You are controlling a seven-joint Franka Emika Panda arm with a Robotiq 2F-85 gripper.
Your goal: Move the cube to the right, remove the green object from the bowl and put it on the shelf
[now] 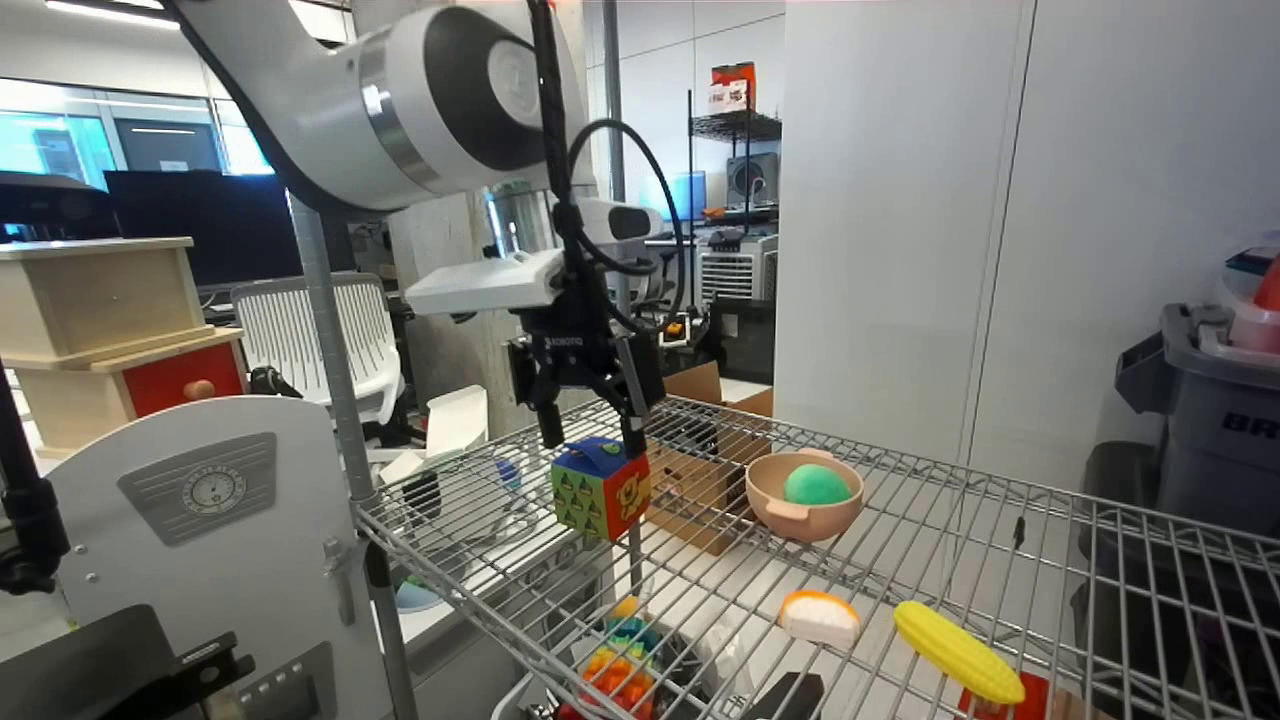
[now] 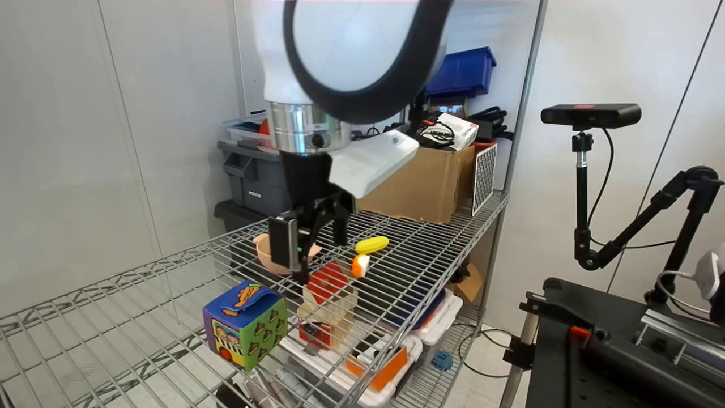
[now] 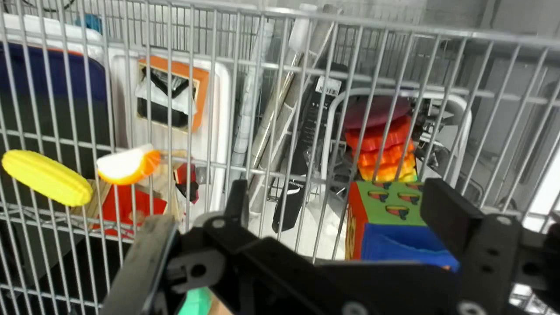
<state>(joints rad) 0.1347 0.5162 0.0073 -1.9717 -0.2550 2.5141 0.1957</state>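
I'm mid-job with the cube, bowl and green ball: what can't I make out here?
Ball: underside hidden by the bowl in an exterior view.
In an exterior view, the end effector covers most of the ball, part of the bowl.
In the wrist view, it hides most of both; the bottom edge cuts them off.
Cube: partly behind the end effector in the wrist view.
Shelf: cut off by picture edges in every view.

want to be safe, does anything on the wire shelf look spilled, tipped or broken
Nothing stands out: the bowl sits upright on the wire shelf with the green ball inside, the cube rests there too, and no spill or damage shows.
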